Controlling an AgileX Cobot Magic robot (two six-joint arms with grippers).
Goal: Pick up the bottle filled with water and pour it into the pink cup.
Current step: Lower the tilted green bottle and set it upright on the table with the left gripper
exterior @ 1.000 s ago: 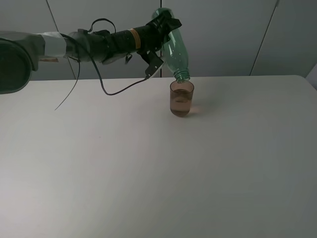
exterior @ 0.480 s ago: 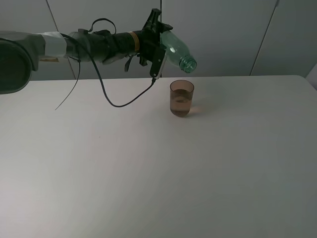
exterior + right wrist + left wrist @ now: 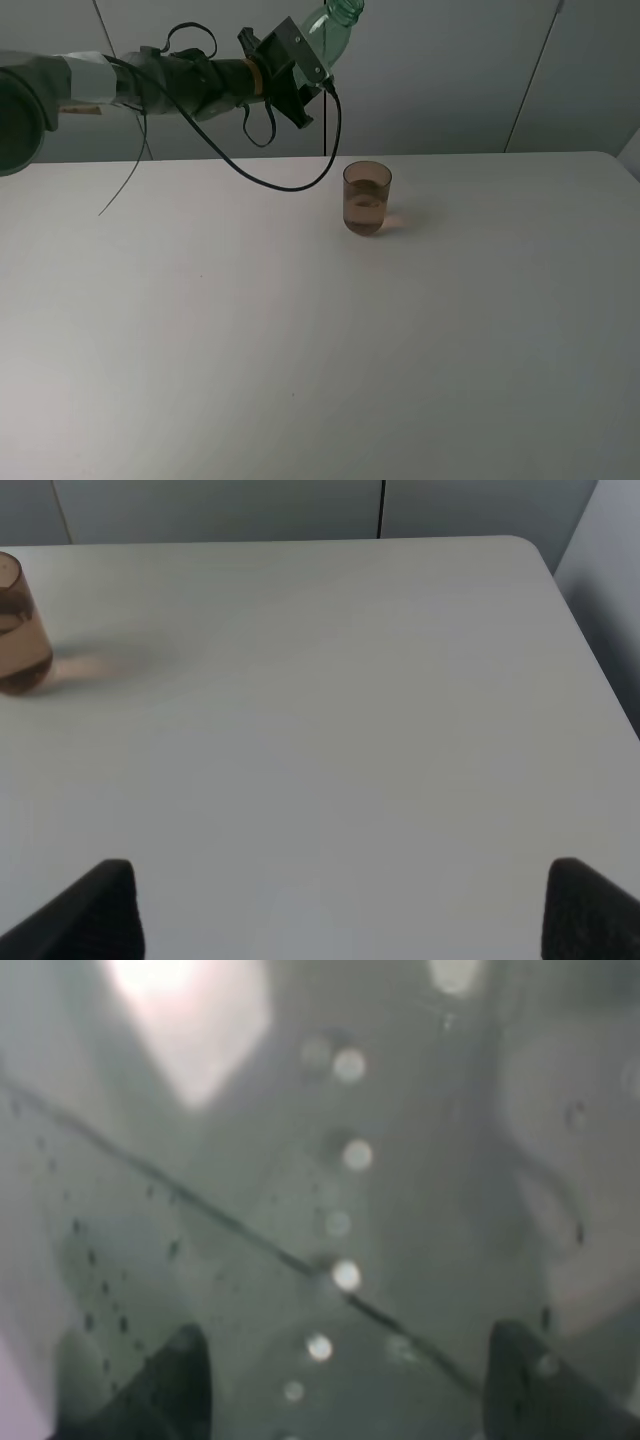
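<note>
My left gripper point(image 3: 305, 50) is shut on the green transparent bottle point(image 3: 333, 32) and holds it high above the table, tilted with its open neck up and to the right. In the left wrist view the bottle's wet wall point(image 3: 330, 1210) fills the frame between the two fingertips point(image 3: 180, 1375). The pink cup point(image 3: 367, 197) stands upright on the white table point(image 3: 320, 340), below and right of the bottle, with water in it. The cup also shows in the right wrist view point(image 3: 20, 625). My right gripper point(image 3: 335, 905) shows only two dark fingertips set wide apart, with nothing between them.
A black cable point(image 3: 290, 180) hangs from the left arm down to the table's back edge left of the cup. The table's right edge and corner point(image 3: 560, 590) show in the right wrist view. A grey panelled wall stands behind.
The bottle has swung up from pouring over the cup to neck-up, and the left arm has moved it slightly lower and back to the left. The cup has not moved.
</note>
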